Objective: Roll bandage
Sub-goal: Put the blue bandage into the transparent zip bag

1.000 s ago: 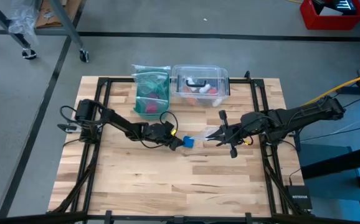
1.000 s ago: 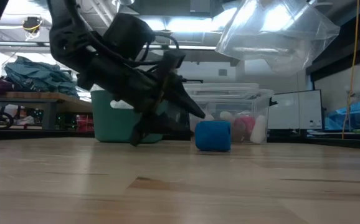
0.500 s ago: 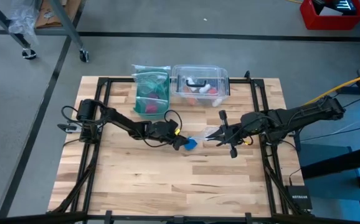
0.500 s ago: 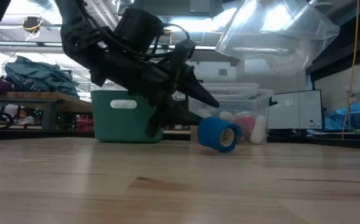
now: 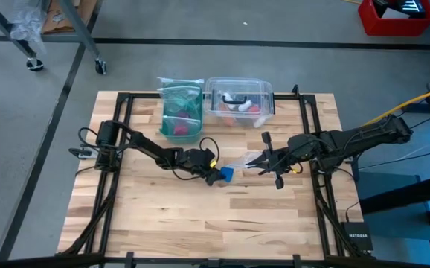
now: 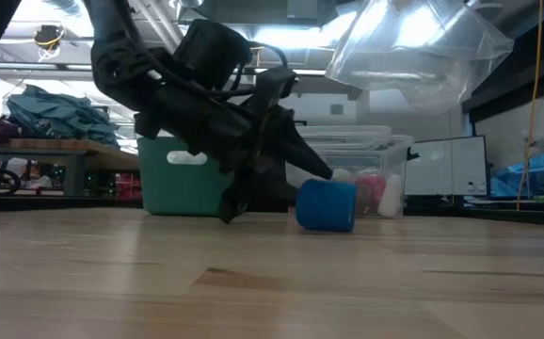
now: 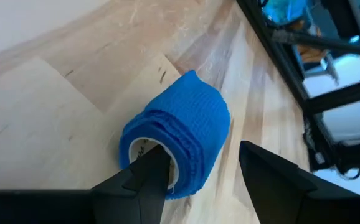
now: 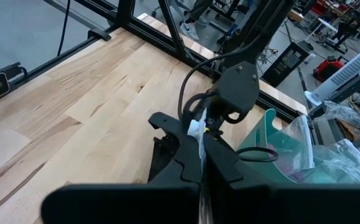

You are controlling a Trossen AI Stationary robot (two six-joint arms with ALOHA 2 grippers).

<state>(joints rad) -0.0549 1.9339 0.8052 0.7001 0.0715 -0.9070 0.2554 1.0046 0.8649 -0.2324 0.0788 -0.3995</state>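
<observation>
The bandage (image 5: 226, 173), a small bright blue roll, lies on the wooden table (image 5: 200, 223) near the centre of the high view, slightly right of middle. In the low view it sits on the tabletop at centre-right of the frame (image 6: 327, 205), roll axis roughly level.

Left gripper (image 5: 216, 176) is down at table level just left of the roll, fingers spread. In the left wrist view one finger (image 7: 149, 177) pokes into the roll's open core, the other finger (image 7: 273, 174) stands outside the roll w/ a gap between; blue fabric (image 7: 180, 140) shows layered edges around a white inner core. So the pincer is not clamped, it straddles one wall of the roll.

Right gripper (image 5: 251, 163) hovers just right of the bandage in the high view, fingers clenched on the clear plastic bag (image 6: 423, 52), which hangs in the upper right of the low view.

At the table's far edge, upper centre of the high view: a teal bin (image 5: 181, 112) w/ a clear plastic box (image 5: 239, 99) beside it to the right.
</observation>
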